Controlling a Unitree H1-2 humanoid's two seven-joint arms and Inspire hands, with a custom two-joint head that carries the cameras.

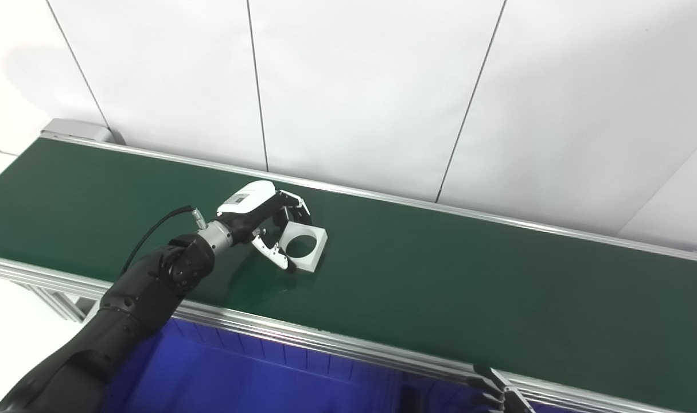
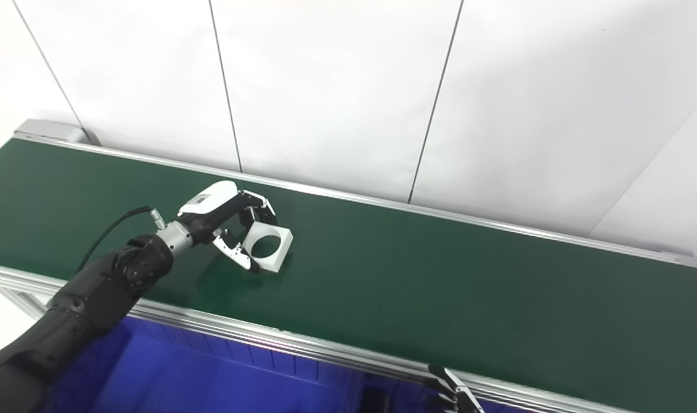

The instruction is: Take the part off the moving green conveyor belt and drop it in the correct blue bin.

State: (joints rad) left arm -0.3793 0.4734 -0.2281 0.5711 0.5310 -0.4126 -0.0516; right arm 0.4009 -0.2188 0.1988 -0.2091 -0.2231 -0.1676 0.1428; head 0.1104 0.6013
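Note:
A white square part (image 1: 309, 246) with a round hole lies on the green conveyor belt (image 1: 468, 287), left of its middle. My left hand (image 1: 265, 221) reaches over the belt from the near side and clasps the part's left side: the fingers (image 1: 295, 205) curl on its far corner and the thumb (image 1: 275, 253) lies along its near edge. The part sits low on the belt, at most barely raised. Of my right hand (image 1: 497, 391) only the fingertips show at the bottom edge, extended, apart and holding nothing.
A blue bin (image 1: 239, 378) with a ribbed wall stands below the belt's near aluminium rail (image 1: 337, 338). A white panelled wall (image 1: 354, 86) runs close behind the belt's far rail. The belt's left end (image 1: 73, 129) is at the upper left.

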